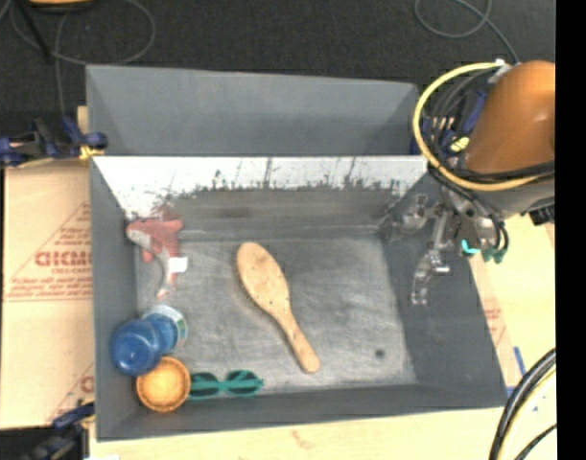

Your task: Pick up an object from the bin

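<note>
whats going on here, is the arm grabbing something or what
A robot arm reaches in from the right to pick something out of the grey bin. Its gripper hangs by the bin's right wall, over bare floor. The nearest thing is a wooden spoon lying mid-bin, well apart from it. A pink toy, a blue cup, an orange bowl and green glasses sit along the left side. Everything lies on the floor, so nothing looks picked yet.
</note>
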`<state>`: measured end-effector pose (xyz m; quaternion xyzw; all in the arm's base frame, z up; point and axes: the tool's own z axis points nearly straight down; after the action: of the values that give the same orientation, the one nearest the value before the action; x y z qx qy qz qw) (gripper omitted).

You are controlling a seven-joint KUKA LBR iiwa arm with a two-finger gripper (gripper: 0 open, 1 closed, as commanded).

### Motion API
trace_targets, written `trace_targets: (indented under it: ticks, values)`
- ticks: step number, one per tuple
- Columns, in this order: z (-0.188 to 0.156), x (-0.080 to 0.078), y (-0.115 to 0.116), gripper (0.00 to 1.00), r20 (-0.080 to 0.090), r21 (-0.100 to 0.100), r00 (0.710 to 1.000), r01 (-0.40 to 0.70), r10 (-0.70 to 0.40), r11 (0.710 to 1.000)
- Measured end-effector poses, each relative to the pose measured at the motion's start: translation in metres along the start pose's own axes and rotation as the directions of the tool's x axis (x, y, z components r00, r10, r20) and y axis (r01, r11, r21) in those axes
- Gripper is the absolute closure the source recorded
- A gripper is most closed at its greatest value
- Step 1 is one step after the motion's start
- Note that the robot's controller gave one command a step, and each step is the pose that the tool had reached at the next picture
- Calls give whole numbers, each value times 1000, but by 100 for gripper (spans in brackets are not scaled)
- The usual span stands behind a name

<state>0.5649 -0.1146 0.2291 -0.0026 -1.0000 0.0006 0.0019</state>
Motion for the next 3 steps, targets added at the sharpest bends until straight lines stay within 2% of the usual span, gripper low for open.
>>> trace_targets:
  ticks: [1, 2, 3]
  values:
    - [-5, -2, 1, 100, 8, 1, 1000, 5, -5, 1000]
    - [-5, -1, 1, 100, 8, 1, 1000, 5, -5, 1000]
    - [17, -9, 2, 100, 15, 4, 996, 86, -86, 996]
